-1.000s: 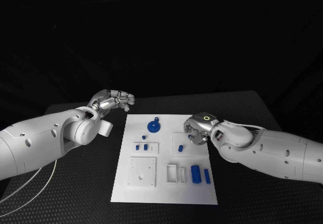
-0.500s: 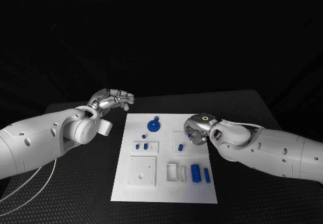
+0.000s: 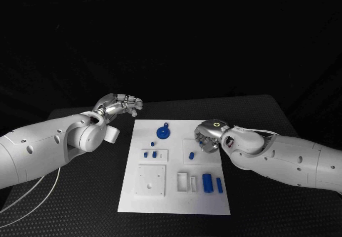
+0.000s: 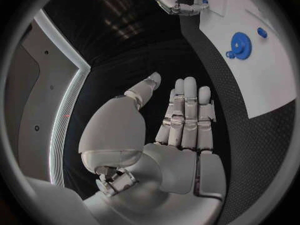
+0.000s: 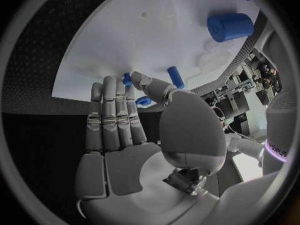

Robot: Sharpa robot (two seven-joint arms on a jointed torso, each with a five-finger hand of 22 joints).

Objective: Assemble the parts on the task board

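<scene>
**Right hand poised over the board, nothing lifted yet**

The right hand (image 3: 207, 139) hangs low over the right edge of the white rectangular task board (image 3: 139, 200), at about half past one from the board's centre. In its wrist view the fingers (image 5: 109, 110) stand straight and close together, thumb off to one side, holding nothing. Just past the fingertips lies a short blue peg (image 3: 191, 157) on a raised white square; the hand is near it but not touching. Farther out, toward five o'clock, a thick blue cylinder (image 3: 207, 183) and a slim blue bar (image 3: 219, 186) lie beside white slotted blocks. At twelve o'clock sits the round blue gear (image 3: 163, 132); at nine o'clock, small blue studs (image 3: 149, 155) stand in a white holder.

The left hand (image 3: 119, 105) waits off the board at about ten o'clock, above the black textured table (image 3: 85, 207), its fingers loosely apart and empty.

I judge this to be the reach for a first part, probably the peg. Next the fingers must come down and pinch it without knocking it off its square.
</scene>
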